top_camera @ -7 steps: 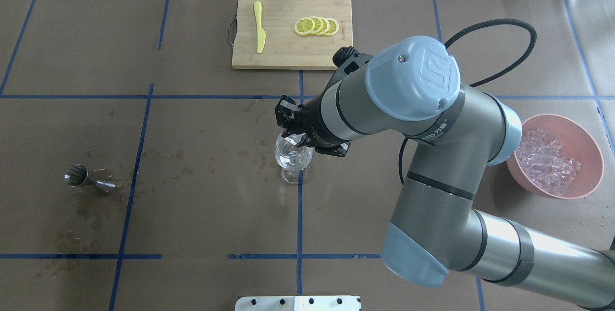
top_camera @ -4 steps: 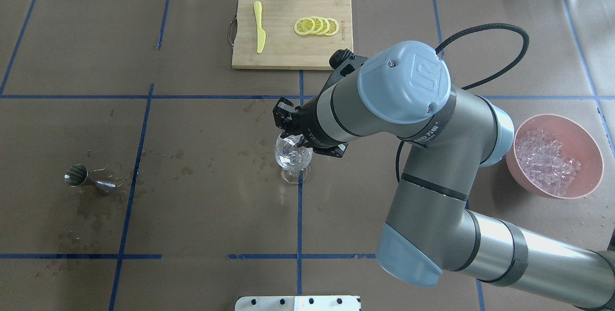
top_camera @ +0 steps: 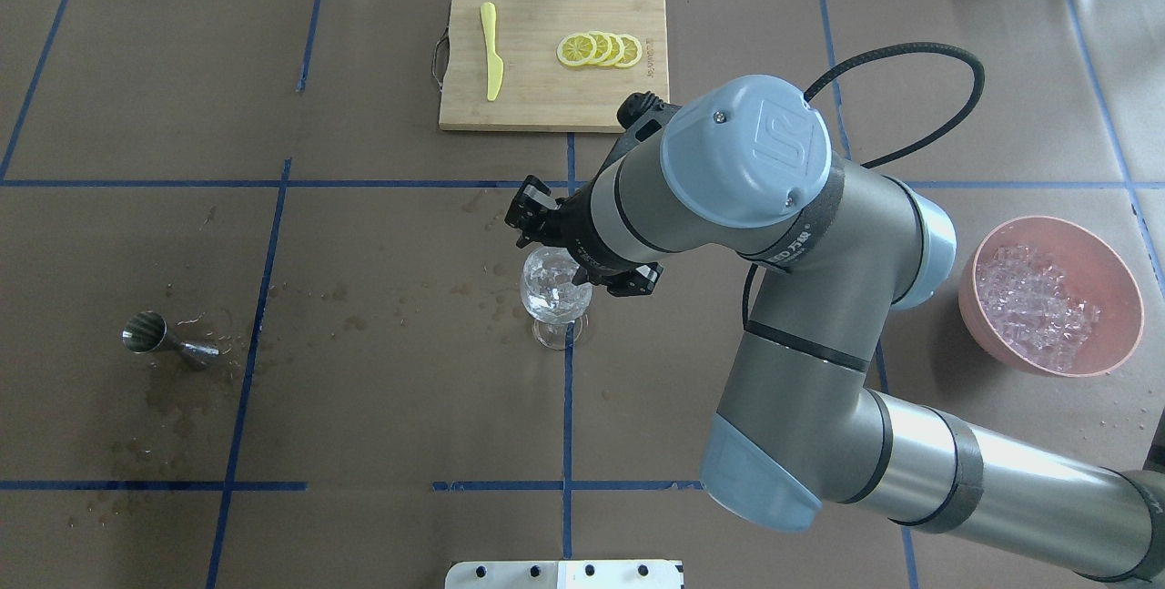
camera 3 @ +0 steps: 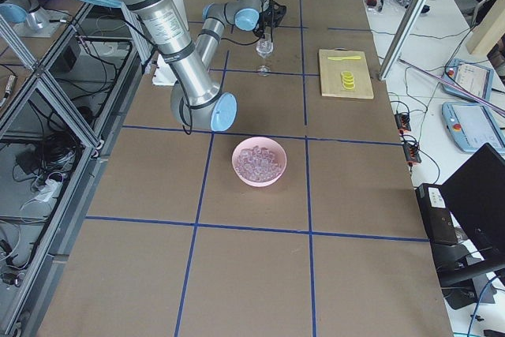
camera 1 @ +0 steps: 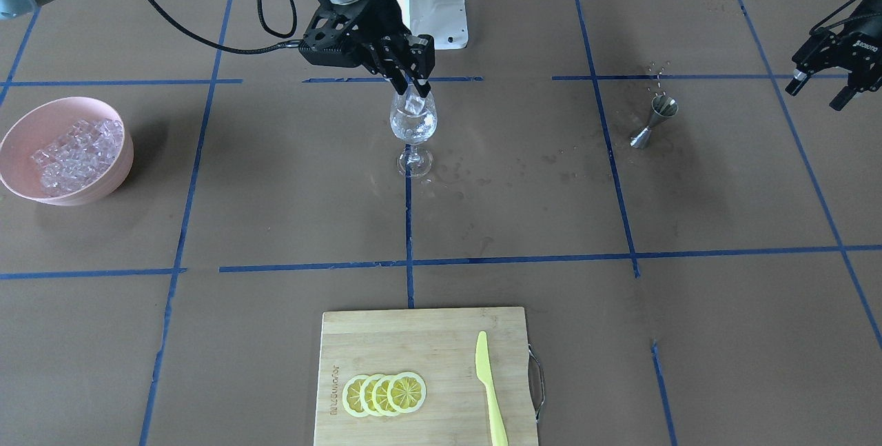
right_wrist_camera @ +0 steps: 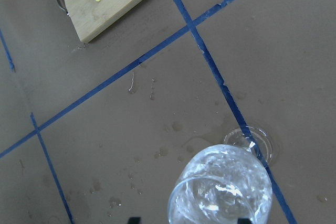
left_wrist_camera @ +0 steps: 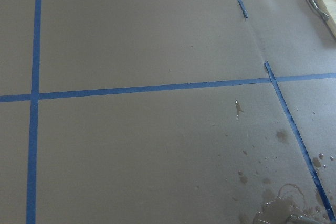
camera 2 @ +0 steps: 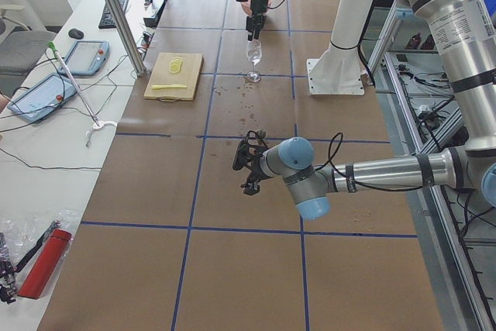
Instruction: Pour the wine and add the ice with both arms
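Note:
A stemmed wine glass [camera 1: 413, 125] stands at the table's middle, also in the overhead view [top_camera: 555, 298] and the right wrist view [right_wrist_camera: 220, 187]. It holds a few clear ice cubes; I cannot make out the wine among them. My right gripper [camera 1: 411, 85] hangs just above the glass rim, open, its fingertips wide apart at the bottom of the right wrist view. A heap of ice [camera 1: 76, 153] fills a pink bowl [camera 1: 103, 184] on my right. My left gripper [camera 1: 818, 91] is open and empty, hovering near a steel jigger [camera 1: 654, 122].
A bamboo cutting board [camera 1: 427, 342] at the far side carries lemon slices [camera 1: 384, 394] and a yellow knife [camera 1: 490, 380]. Wet spots lie around the glass and the jigger [top_camera: 168, 340]. The right arm's elbow [top_camera: 746, 152] looms over the table's middle right.
The right arm's elbow has swung a little to the left and its gripper has shifted slightly over the glass. The glass, bowl and jigger have not moved.

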